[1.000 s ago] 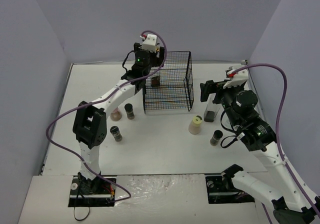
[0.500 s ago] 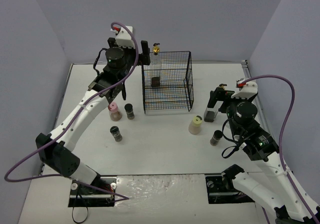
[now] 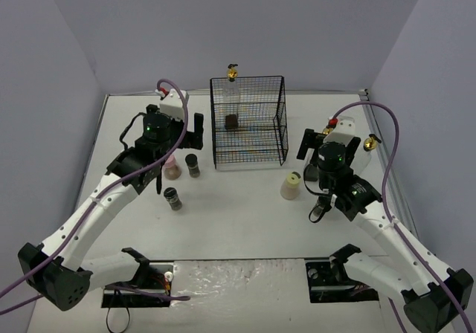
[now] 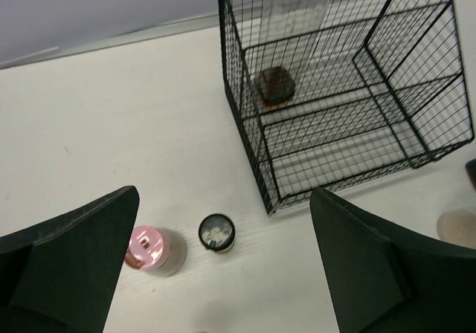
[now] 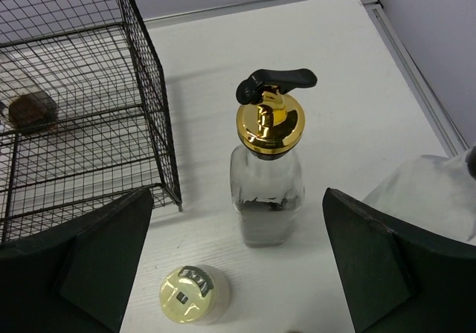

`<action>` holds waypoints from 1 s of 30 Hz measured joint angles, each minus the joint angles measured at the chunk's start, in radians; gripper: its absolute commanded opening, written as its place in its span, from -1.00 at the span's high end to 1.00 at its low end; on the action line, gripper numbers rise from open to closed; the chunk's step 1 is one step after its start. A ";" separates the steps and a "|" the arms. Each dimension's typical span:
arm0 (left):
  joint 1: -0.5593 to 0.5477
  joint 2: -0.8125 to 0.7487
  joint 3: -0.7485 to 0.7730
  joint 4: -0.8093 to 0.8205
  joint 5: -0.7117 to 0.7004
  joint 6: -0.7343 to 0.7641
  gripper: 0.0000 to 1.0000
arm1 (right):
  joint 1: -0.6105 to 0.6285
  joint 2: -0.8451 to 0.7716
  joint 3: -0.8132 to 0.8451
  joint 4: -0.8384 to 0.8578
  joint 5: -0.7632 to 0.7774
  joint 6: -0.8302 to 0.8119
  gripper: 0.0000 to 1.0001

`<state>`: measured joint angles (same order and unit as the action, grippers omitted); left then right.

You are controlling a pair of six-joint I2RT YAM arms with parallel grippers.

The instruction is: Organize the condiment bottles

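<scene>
Left tool (image 4: 223,262) has pulled back from the rack (image 4: 335,125) — wide, empty, over the pink jar (image 4: 152,247); right tool (image 5: 238,266), wide too, lines up 1 bottle (image 5: 266,199) — next, lower and close.

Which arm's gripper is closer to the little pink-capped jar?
Left. The left gripper hangs high above the pink-capped jar; the right gripper is across the table, over the gold-spouted bottle.

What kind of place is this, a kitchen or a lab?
Likely a robot test cell, not a kitchen: plain lavender walls box in a white table, a left arm and right arm are bolted at its near edge, and a wire rack and condiment bottles look like props.
</scene>
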<state>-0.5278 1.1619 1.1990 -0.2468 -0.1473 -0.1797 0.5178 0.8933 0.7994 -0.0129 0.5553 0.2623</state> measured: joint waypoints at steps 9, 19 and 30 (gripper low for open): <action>0.011 -0.140 -0.167 -0.005 -0.062 0.061 -0.94 | -0.072 0.043 -0.044 0.116 -0.029 -0.010 -0.65; 0.013 -0.221 -0.209 0.030 -0.168 0.119 -0.94 | -0.184 0.027 -0.105 0.218 -0.160 -0.059 -0.56; 0.013 -0.222 -0.214 0.035 -0.218 0.129 -0.94 | -0.194 0.071 -0.136 0.328 -0.183 -0.099 -0.41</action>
<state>-0.5148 0.9398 0.9852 -0.2119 -0.3653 -0.0505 0.3233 0.9638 0.6636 0.3153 0.3725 0.1631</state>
